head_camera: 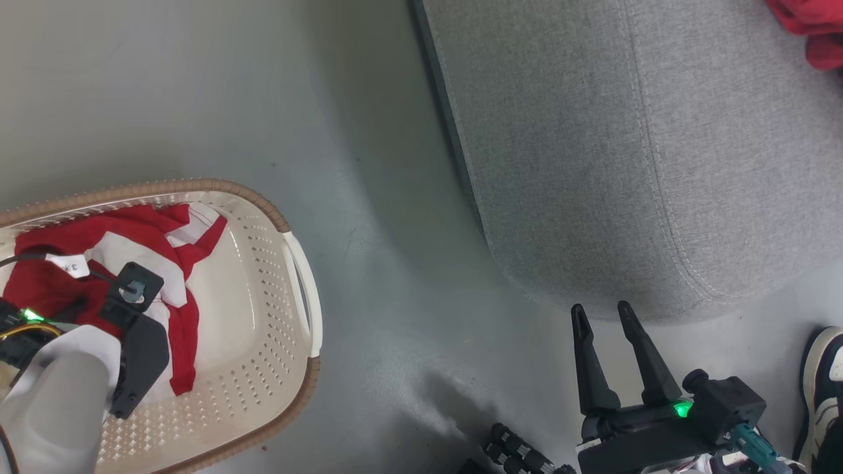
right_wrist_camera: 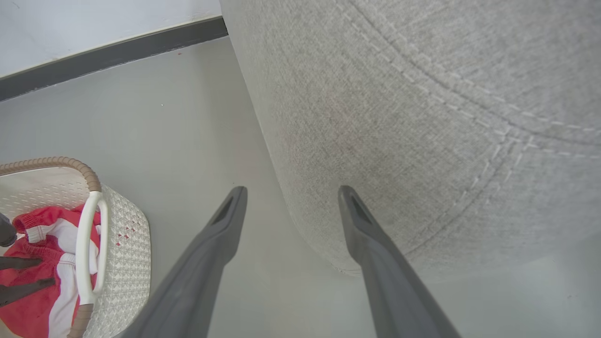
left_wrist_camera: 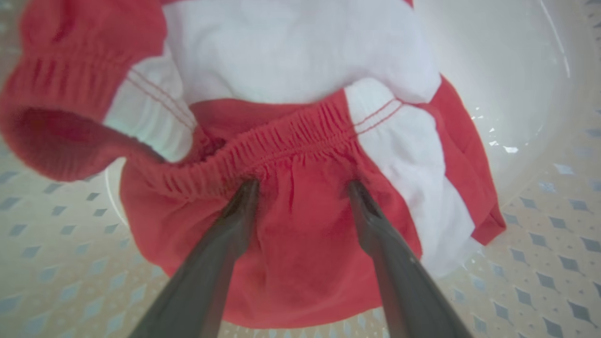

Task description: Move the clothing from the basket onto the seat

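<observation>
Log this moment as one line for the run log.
left hand open, tips on red-and-white shorts in laundry basket | right hand open, empty, by couch cushion | red garment on cushion

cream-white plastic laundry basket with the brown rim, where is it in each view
Head view: lower left, the cream-white perforated plastic basket.
Left wrist view: its holed wall along the picture's edges.
Right wrist view: lower left corner.
Shared landmark: the red-and-white fabric garment lying in it.

A black-and-white shoe (head_camera: 820, 382) rests on the grey floor (head_camera: 197, 99).
</observation>
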